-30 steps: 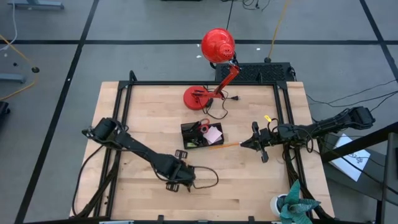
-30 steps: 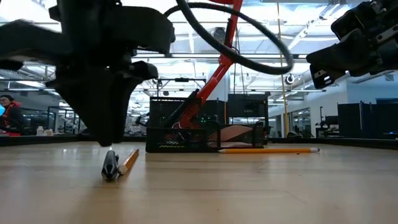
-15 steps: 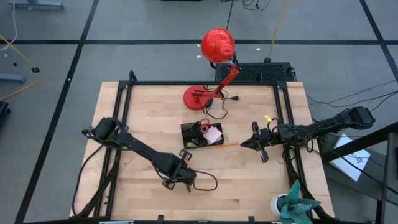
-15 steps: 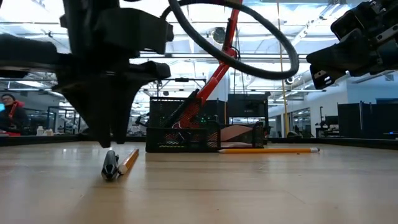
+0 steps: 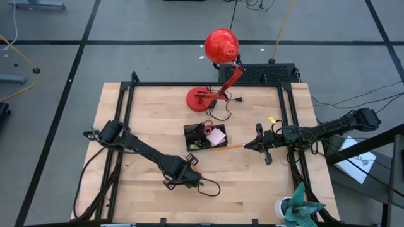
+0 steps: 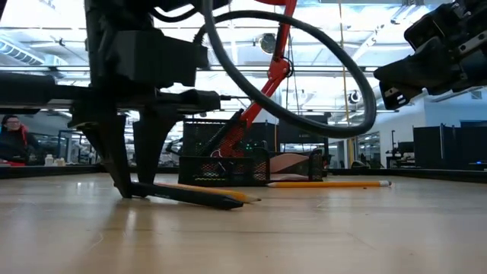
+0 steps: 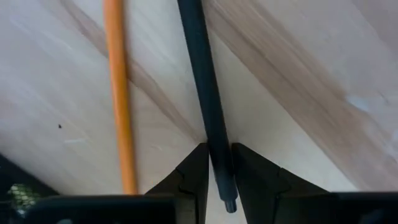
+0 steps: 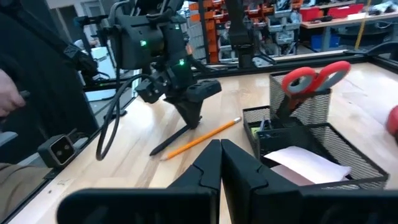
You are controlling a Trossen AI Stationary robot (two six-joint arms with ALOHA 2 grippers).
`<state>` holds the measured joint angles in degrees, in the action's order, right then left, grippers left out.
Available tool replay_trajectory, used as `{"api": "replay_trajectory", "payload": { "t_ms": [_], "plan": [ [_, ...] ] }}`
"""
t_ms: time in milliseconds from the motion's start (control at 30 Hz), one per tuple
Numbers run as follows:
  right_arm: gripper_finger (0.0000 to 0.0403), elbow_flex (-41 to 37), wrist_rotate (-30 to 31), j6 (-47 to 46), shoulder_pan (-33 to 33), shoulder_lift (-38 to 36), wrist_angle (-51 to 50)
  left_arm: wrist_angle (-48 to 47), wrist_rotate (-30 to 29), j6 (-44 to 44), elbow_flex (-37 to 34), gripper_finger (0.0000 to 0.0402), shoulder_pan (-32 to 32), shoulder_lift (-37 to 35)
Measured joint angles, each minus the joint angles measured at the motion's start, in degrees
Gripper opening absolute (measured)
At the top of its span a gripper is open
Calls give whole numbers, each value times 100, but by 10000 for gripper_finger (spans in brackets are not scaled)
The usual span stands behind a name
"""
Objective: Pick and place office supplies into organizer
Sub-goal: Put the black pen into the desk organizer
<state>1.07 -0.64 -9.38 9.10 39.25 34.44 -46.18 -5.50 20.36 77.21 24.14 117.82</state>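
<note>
Left pincer point(image 6: 131, 185) down on desk point(image 5: 252, 183), open astride black pen point(image 7: 208, 112) beside orange pencil point(image 7: 119, 93). Right pincer point(image 5: 257, 145) fingers together, near organizer point(image 5: 203, 137), empty.

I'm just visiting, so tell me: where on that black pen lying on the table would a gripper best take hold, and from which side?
Probably from straight above, on the black pen barrel near one end, fingers across its width: it lies flat and thin, and the orange pencil lies close alongside. The left gripper is in place for just that, one finger on each side. The right gripper waits near the organizer.
</note>
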Motion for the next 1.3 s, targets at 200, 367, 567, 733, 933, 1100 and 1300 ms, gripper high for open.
{"api": "replay_trajectory", "payload": {
  "t_ms": [200,367,567,733,933,1100,1300],
  "plan": [
    [4,0,84,106,0,-1,0,95,337,-301,-2,58,-32,89],
    [4,-1,84,109,0,1,0,-34,184,-751,80,15,21,106],
    [4,-1,76,107,0,0,3,-1042,-496,-1065,707,18,198,207],
    [4,-1,67,64,0,-1,4,-2456,-1878,-1137,1715,13,300,193],
    [4,-1,63,16,0,-1,-2,-3808,-3127,-1147,2764,18,202,204],
    [4,0,60,-38,0,-1,2,-4334,-4207,-745,3199,13,-134,185],
    [4,0,60,-40,0,-1,2,-4376,-4863,764,3158,14,-623,183]
  ]
}}
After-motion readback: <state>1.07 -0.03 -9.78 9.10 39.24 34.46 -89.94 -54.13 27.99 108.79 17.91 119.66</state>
